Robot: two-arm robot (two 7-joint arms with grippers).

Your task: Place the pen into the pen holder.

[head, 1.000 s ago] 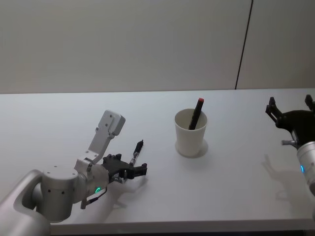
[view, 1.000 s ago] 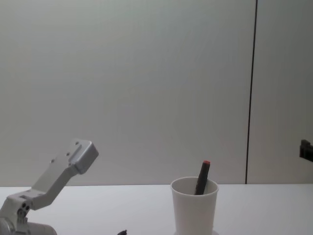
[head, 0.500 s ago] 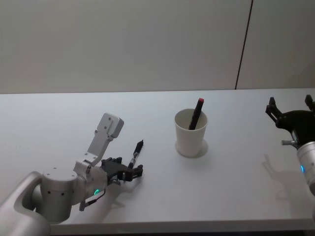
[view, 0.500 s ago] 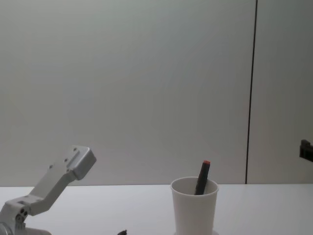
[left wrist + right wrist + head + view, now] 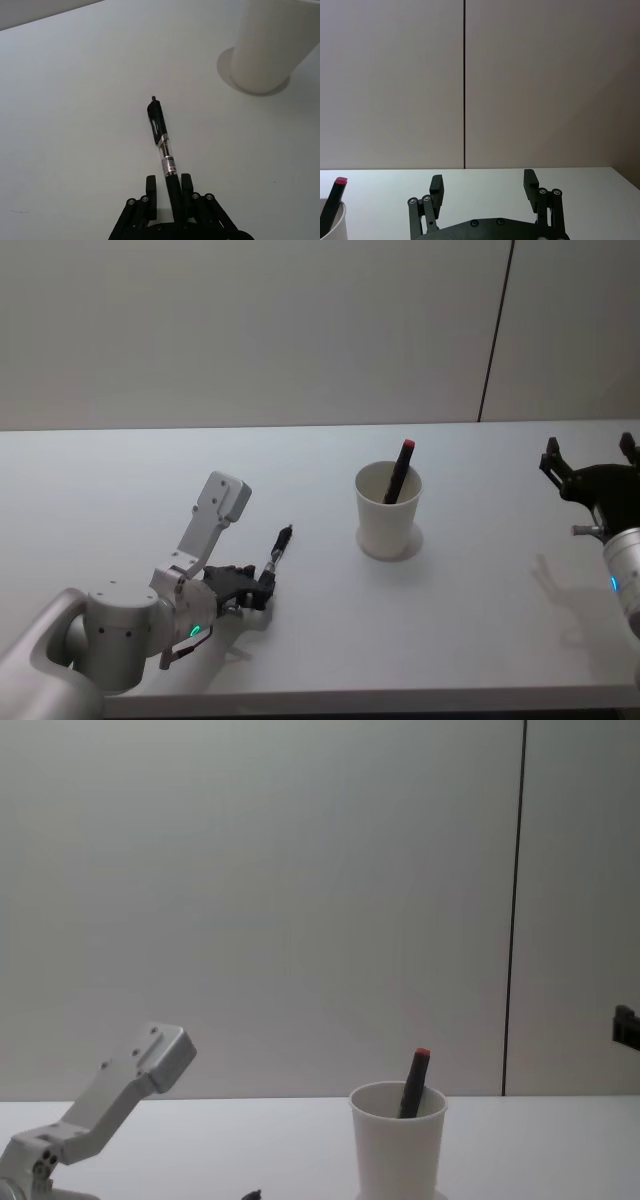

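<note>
Unfinished: black clear-barrelled pen flat on white table, rear end between closing fingers of left gripper, apart from white tapered paper cup pen holder with red-capped dark marker inside; right gripper parked far right, spread wide; lifting, carrying, dropping in left.

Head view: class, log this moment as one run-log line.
left gripper: at end of pen | pen: flat on table, outside pen holder | pen holder: upright, holds red-tipped pen | right gripper: open, parked right

Your black two-finger left gripper sits low out front, closing around the slim black pen; your black right gripper hangs raised, fingers spread wide.
</note>
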